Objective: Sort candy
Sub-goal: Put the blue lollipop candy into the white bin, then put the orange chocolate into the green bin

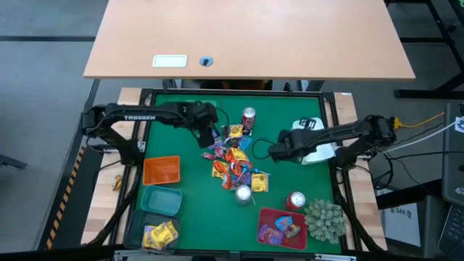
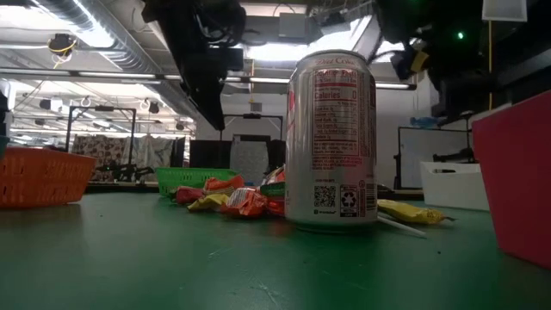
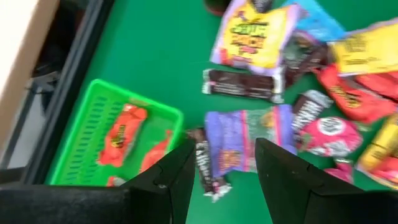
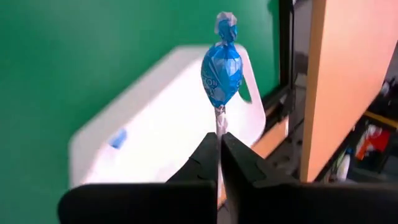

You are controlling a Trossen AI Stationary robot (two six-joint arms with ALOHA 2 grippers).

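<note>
A pile of candy (image 1: 233, 163) in yellow, orange-red, blue and purple wrappers lies mid-table on the green mat. My left gripper (image 1: 210, 140) hovers open over the pile's far left edge. In its wrist view its fingers stand over a purple packet (image 3: 239, 140) and touch nothing. My right gripper (image 1: 275, 152) is right of the pile, shut on a blue lollipop (image 4: 221, 73). A white bin (image 4: 161, 134) lies below and beyond the lollipop. A green basket (image 3: 115, 140) holds orange-red candy. My right gripper pinches the lollipop's white stick (image 4: 219, 119) between its two fingertips, with the fingers running along the stick. The blue wrapped head stands out beyond the fingertips. The lollipop is lifted clear of the mat, over the white bin.
An orange bin (image 1: 161, 170), a teal bin (image 1: 161, 199) and a dark bin with yellow candy (image 1: 159, 233) line the left side. A red bin (image 1: 281, 226) holds candy at the near right beside a spiky plant (image 1: 324, 220). Cans stand at the far side (image 1: 249, 117) and near side (image 1: 243, 194), (image 1: 295, 201).
</note>
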